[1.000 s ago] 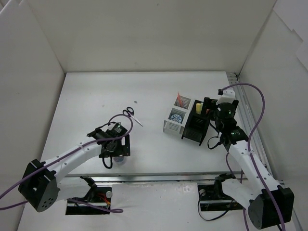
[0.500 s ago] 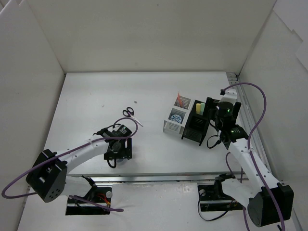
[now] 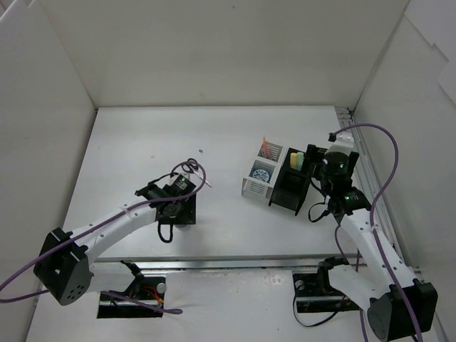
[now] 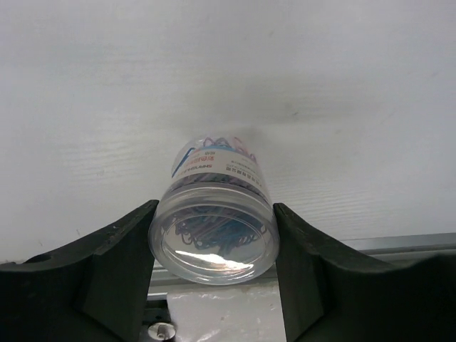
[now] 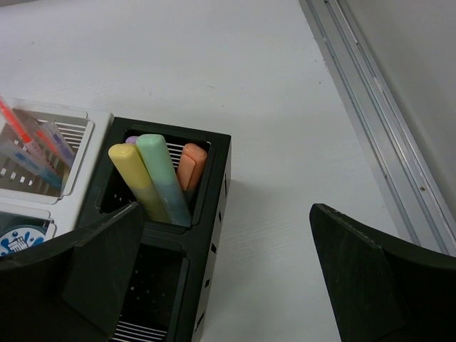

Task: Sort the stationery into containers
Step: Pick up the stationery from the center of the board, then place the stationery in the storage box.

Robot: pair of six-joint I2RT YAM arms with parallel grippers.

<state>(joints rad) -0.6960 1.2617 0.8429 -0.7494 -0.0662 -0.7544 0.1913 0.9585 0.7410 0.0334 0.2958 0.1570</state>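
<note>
The left claw (image 3: pixel 177 209) had swung away from the near edge of the counter (image 3: pixel 128 142) since a second ago, drawing up close to the scissors (image 3: pixel 189 165). It was clamped tight on the small jar (image 4: pixel 214 231), both fingers (image 4: pixel 107 271) pressed to its clear sides, purple clips showing through the wall. From above the jar was hidden under the claw. Across to the white organizer (image 3: pixel 251 187): pink and orange pens (image 5: pixel 28 142) leaned in its far compartment, the blue tin (image 3: pixel 261 172) sat in the next one. Touching its right side stood the black holder (image 5: pixel 210 235), with the yellow marker (image 5: pixel 135 182), green marker (image 5: pixel 164 178) and orange marker (image 5: pixel 191 165) upright in the far slot. The right claw (image 5: pixel 226 214) hung above it, spread wide, gripping nothing.
</note>
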